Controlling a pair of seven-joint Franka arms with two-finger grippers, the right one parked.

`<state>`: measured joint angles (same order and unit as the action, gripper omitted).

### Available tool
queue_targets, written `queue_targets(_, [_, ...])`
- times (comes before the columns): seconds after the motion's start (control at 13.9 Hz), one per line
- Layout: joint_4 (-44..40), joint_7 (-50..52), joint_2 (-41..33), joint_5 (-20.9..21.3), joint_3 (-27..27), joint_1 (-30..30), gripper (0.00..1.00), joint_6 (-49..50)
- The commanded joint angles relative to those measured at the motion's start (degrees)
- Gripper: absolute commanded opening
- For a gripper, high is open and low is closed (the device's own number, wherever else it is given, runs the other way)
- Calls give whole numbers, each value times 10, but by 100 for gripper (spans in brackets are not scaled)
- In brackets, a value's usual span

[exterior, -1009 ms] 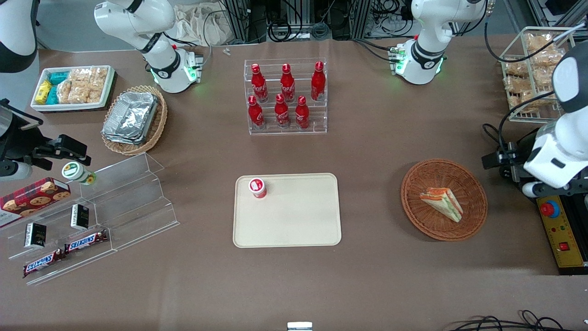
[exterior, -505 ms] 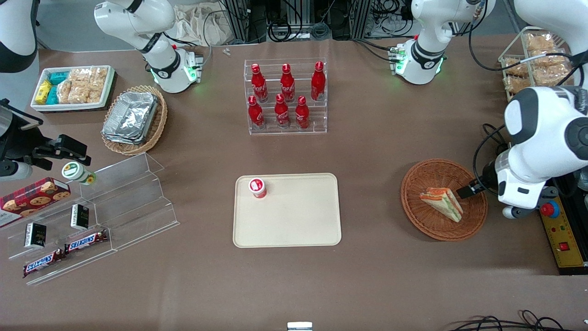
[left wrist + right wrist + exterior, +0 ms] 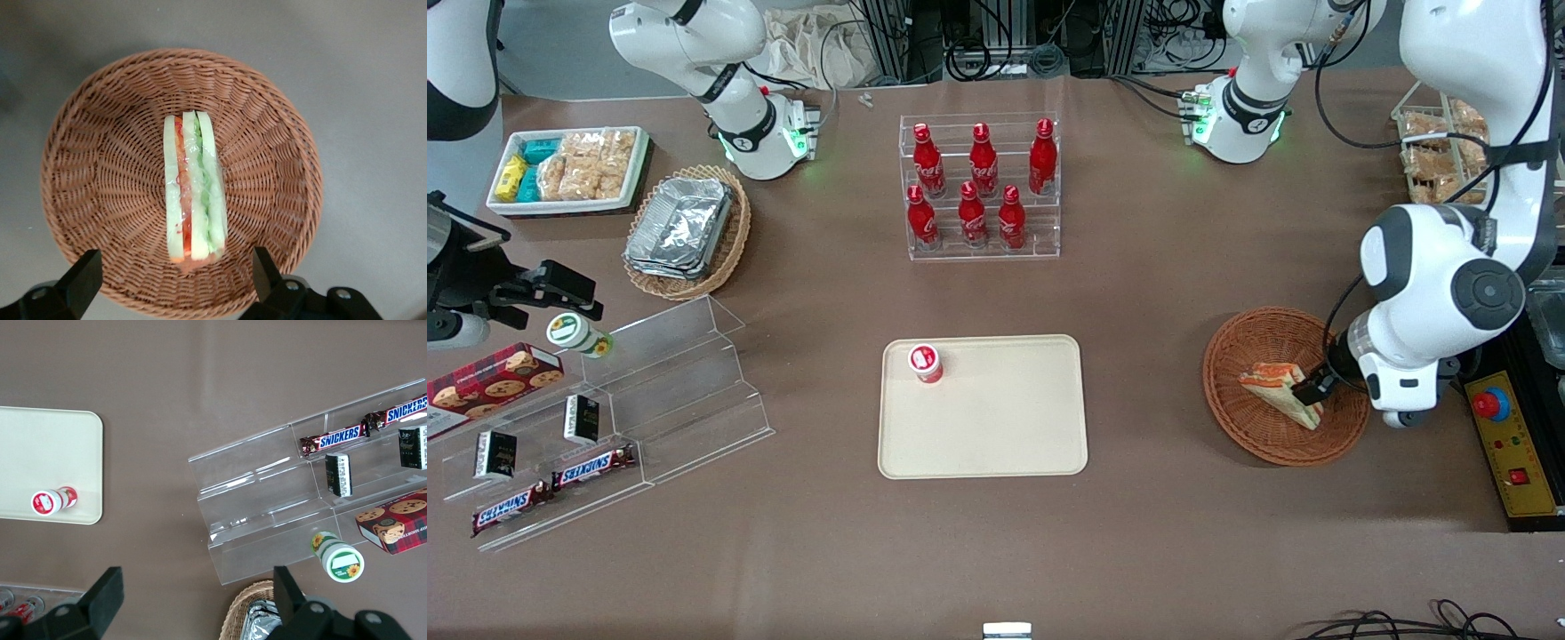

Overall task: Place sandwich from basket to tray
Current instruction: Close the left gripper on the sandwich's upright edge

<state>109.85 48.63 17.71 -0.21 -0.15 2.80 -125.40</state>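
Note:
The sandwich (image 3: 1272, 388) lies in the round reddish-brown basket (image 3: 1249, 342), toward the working arm's end of the table. In the left wrist view the sandwich (image 3: 193, 193) stands on edge in the middle of the basket (image 3: 87, 167), showing white bread with red and green layers. My left gripper (image 3: 1316, 388) hangs over the basket well above the sandwich. It is open (image 3: 175, 280), its fingertips (image 3: 83, 283) spread wider than the sandwich, and it holds nothing. The beige tray (image 3: 1005, 427) lies at mid-table.
A small red-capped bottle (image 3: 926, 363) stands on the tray's corner. A clear rack of red bottles (image 3: 980, 187) stands farther from the camera. A yellow control box (image 3: 1516, 449) sits beside the basket. A wire basket of snacks (image 3: 1436, 151), an oval basket with foil containers (image 3: 687, 233) and acrylic shelves (image 3: 649, 400) are also there.
The left arm has swung in from the table's edge over the basket. The gripper has come down toward the sandwich but is still well above it. The sandwich has not moved.

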Motion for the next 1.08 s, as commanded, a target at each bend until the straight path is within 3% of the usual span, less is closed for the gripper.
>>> queue_targets(0.0, [2,29,22,-5,1,2,100,-23])
queue_targets(0.79, [21,121,74,-6,-2,3,100,-85])
queue_targets(0.86, [20,121,76,-7,-6,2,95,-90])
queue_targets(1.01, [9,152,86,-6,-7,2,40,-90])
